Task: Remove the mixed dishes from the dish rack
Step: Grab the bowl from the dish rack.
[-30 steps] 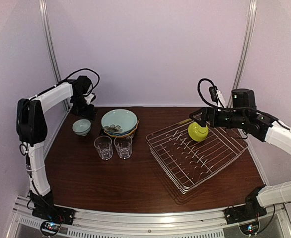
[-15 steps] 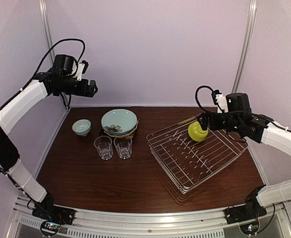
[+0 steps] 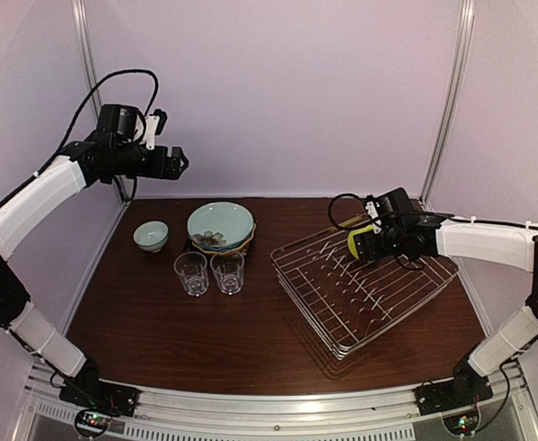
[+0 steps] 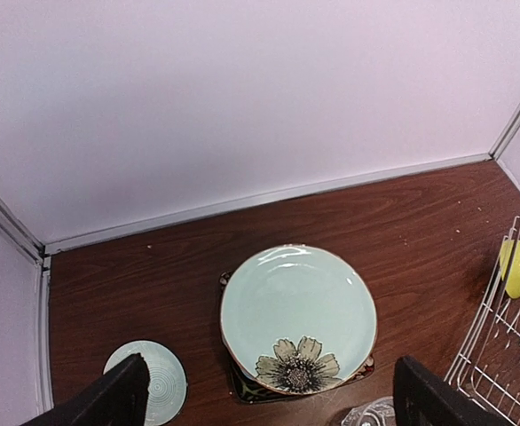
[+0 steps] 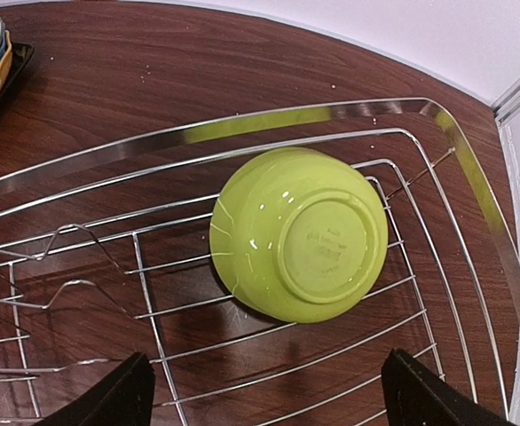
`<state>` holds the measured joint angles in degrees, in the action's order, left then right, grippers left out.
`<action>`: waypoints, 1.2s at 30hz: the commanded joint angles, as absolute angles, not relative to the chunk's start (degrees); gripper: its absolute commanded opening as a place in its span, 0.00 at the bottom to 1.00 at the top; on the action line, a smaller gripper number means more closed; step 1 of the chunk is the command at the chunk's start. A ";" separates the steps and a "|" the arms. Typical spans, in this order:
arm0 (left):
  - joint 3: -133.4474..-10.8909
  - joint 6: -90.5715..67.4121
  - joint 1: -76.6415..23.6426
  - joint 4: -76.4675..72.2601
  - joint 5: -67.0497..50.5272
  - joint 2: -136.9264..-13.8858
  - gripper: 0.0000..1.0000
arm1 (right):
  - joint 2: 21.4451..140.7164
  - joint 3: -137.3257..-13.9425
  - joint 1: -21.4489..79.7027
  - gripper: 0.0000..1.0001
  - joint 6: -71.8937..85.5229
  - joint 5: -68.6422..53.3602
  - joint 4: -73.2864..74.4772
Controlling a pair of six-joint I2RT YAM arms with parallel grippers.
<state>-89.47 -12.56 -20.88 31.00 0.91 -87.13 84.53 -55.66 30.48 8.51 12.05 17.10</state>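
Note:
The silver wire dish rack sits at the right of the table and holds one yellow-green bowl, lying tilted with its base up. My right gripper hovers just above that bowl, open, its fingers wide apart and touching nothing. On the left, a pale teal flower plate tops a stack resting on a black square plate. A small pale teal bowl and two clear glasses stand near it. High at the back left, my left gripper hangs open and empty.
Upright prongs stand in rows across the rack's middle. Metal frame posts rise at the back corners against the pale wall. An aluminium rail runs along the near table edge, carrying both arm bases.
My left arm has lifted from beside the pale teal bowl to high above the table's back left. My right arm has swung lower, bringing its gripper down over the yellow-green bowl.

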 commanded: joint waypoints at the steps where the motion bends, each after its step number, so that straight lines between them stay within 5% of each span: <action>1: -88.51 -14.05 -20.92 28.33 0.69 -87.36 0.97 | 86.90 -58.55 30.91 0.86 7.69 14.43 18.00; 8: -88.32 -14.61 -20.92 28.34 1.95 -87.50 0.97 | 91.45 -60.35 30.85 0.68 6.89 13.97 18.34; 36: -87.68 -15.24 -20.92 28.14 3.57 -87.60 0.97 | 102.68 -67.60 27.30 0.57 2.38 24.42 19.83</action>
<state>-88.25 -14.59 -20.91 30.87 2.76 -87.22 101.27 -65.67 28.47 3.40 20.99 18.79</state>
